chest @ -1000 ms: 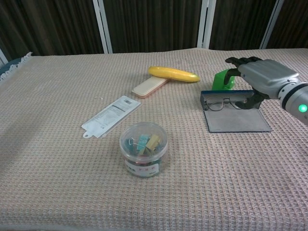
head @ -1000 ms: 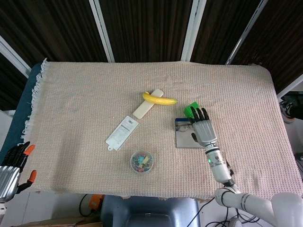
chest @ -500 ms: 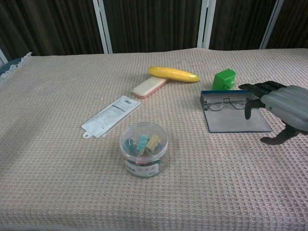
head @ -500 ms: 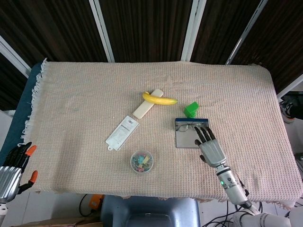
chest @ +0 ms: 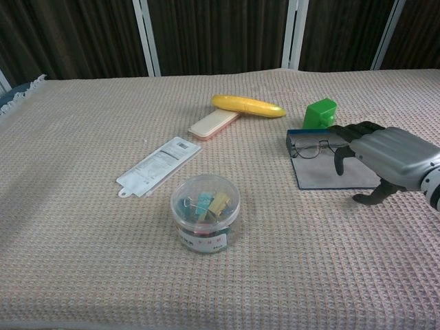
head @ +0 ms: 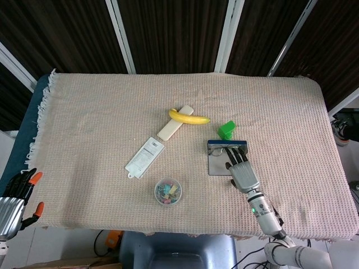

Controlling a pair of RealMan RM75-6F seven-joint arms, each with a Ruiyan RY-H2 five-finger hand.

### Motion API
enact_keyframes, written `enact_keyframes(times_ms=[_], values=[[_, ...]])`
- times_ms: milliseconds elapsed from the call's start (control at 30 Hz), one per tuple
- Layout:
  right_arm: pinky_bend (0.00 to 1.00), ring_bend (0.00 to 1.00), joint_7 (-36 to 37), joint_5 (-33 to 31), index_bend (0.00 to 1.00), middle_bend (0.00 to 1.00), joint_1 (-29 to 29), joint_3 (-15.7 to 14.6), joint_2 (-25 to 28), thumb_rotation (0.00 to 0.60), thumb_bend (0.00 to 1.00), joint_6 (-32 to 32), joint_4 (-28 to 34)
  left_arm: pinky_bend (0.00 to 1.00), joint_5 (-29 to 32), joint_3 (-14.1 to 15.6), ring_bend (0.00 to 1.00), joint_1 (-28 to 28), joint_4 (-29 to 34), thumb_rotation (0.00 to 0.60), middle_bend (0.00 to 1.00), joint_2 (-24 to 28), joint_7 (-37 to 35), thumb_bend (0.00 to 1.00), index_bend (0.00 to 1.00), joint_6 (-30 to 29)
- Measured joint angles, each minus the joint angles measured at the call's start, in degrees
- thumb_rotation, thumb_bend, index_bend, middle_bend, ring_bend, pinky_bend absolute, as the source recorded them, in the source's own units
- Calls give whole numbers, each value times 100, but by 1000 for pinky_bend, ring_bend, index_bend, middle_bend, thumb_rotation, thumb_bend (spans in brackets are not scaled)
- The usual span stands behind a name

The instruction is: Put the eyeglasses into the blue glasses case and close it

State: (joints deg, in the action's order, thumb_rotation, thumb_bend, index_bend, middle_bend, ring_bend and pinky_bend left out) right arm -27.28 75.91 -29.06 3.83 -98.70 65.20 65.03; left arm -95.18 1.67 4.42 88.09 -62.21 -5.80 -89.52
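Fingers [chest: 342, 157] of the right hand [chest: 385, 157] are spread apart and hooked downward over the open blue glasses case [chest: 328, 176], gripping nothing; whether the tips touch the case or the eyeglasses cannot be told. In the head view this hand [head: 242, 171] lies palm down over the right part of the case [head: 219, 163], its fingers reaching toward the raised blue far edge. The left hand [head: 15, 199] is held well above table height beside the near left corner of the table, off the cloth, its dark fingers with orange tips loosely apart and holding nothing.

Nearest on the woven beige tablecloth [chest: 82, 261] stands a clear round tub [chest: 205, 214] of coloured clips, its lid on. Just beyond it to the left lies a flat white packet [chest: 157, 165], set at a slant. The eyeglasses [chest: 314, 147] lie inside the case along its far edge, lenses side by side, partly covered on the right by the hand. Behind the case, near but apart, is a green block [chest: 320, 113]. Farther left, a yellow banana [chest: 249, 106] lies crosswise over the far end of a cream oblong box [chest: 214, 124]. Beyond the table stand dark panels with white posts.
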Motion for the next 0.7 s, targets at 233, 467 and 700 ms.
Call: enact_keyframes(times_ms=[233,467,700], values=[[0,0,-161,-293,595,56,-112,251,-187,600,337,-242,-292,76,6,2,0,4,8,600,0,1,16,431,0,15],[0,0,-163,-369,606,56,-168,359,-252,600,347,-303,-414,76,8,-1,0,0,12,600,0,-1,27,431,0,6],[0,0,-122,-355,620,59,-199,450,-275,600,373,-226,-493,76,-3,1,0,-9,9,600,0,-6,34,430,0,-14]])
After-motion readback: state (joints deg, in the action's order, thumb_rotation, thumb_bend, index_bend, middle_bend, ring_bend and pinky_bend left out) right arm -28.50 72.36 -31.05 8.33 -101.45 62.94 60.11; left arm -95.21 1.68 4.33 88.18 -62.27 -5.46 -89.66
